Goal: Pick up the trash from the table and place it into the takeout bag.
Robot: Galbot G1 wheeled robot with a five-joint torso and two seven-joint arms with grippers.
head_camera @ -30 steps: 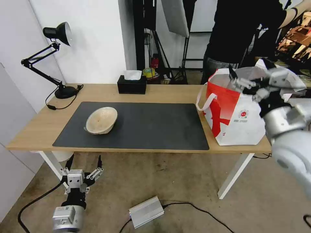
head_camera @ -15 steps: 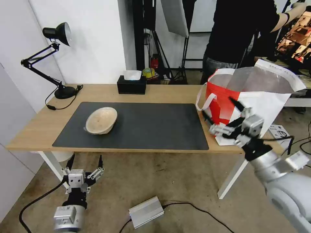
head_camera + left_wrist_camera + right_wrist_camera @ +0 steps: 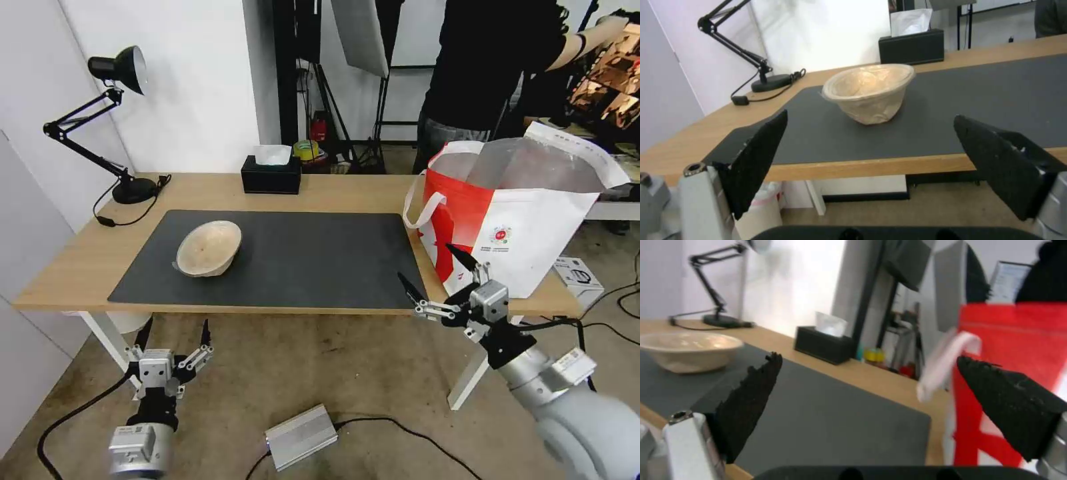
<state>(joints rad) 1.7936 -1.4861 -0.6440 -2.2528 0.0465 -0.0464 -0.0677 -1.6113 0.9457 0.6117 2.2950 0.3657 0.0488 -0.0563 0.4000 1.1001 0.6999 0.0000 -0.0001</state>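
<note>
One piece of trash, a beige pulp bowl (image 3: 209, 248), sits on the left part of the dark grey mat (image 3: 313, 260) of the light-wood table (image 3: 347, 190); the left wrist view has the bowl (image 3: 869, 92) and so does the right wrist view (image 3: 689, 351). The white and red takeout bag (image 3: 513, 223) stands open at the table's right end, its red side (image 3: 1009, 350) close to the right wrist camera. My right gripper (image 3: 433, 279) hangs open and empty off the table's front edge, beside the bag. My left gripper (image 3: 175, 330) is open, low in front of the table's left end.
A black tissue box (image 3: 271, 175) stands at the back edge and a black desk lamp (image 3: 123, 100) at the back left corner. A silver box with cables (image 3: 301, 437) lies on the floor. A person in black stands behind the bag.
My right gripper came out of the bag's mouth and dropped down and left to the table's front edge, open and empty. The left arm and the bowl stayed put.
</note>
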